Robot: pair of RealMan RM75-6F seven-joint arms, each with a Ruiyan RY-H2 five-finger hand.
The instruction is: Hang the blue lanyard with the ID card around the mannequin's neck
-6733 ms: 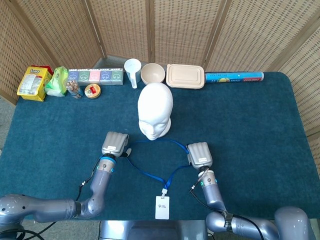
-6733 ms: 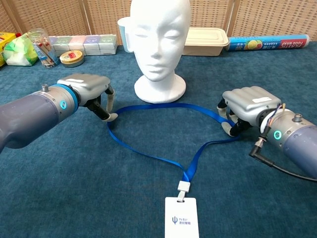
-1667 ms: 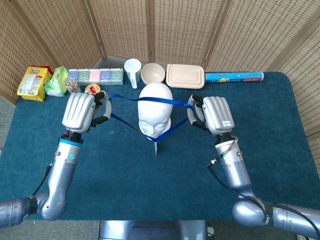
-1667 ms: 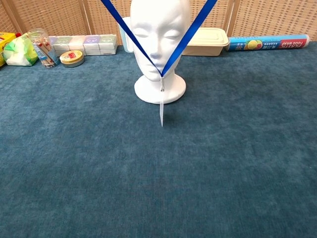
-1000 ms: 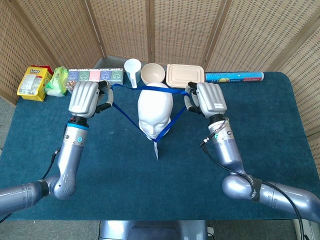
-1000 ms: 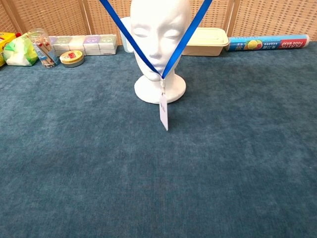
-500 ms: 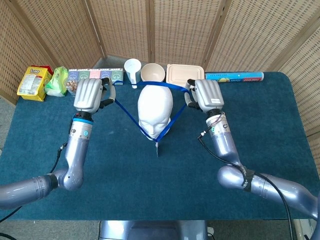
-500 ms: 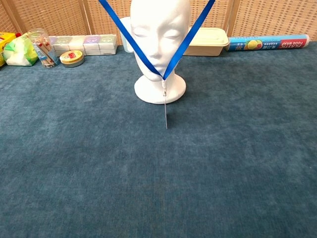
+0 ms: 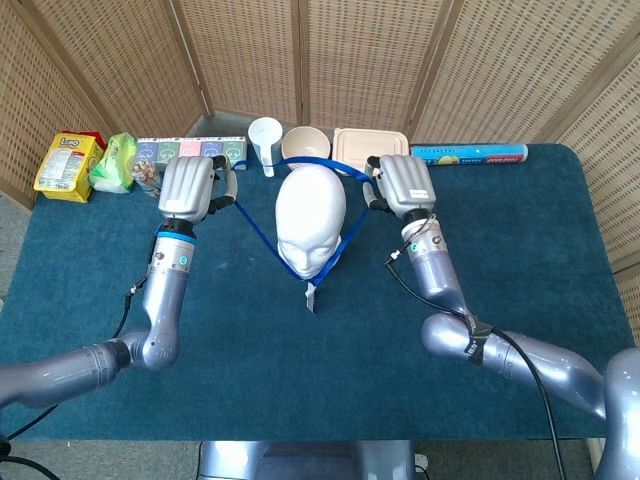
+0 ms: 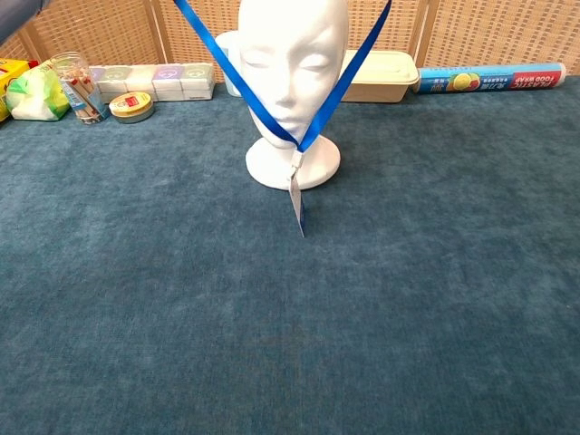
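Note:
The white mannequin head (image 9: 310, 218) stands mid-table, its face (image 10: 292, 63) toward me. The blue lanyard (image 9: 256, 227) is spread wide around it. My left hand (image 9: 190, 186) holds the strap on the left of the head and my right hand (image 9: 401, 186) holds it on the right, both raised level with the crown. The strap's far part (image 9: 306, 161) runs behind the top of the head. In the chest view the two strap sides (image 10: 337, 89) meet in a V below the chin, where the ID card (image 10: 295, 207) hangs edge-on above the base. Neither hand shows in the chest view.
Along the table's back edge stand a snack bag (image 9: 67, 165), a green packet (image 9: 116, 163), a row of small boxes (image 9: 192, 151), a white cup (image 9: 265, 140), a bowl (image 9: 305, 141), a beige lidded container (image 9: 368, 142) and a food wrap roll (image 9: 468, 153).
Both hands have carried the lanyard farther back and closer together, so the strap's far part now lies behind the crown. The card keeps swinging and turning under the chin.

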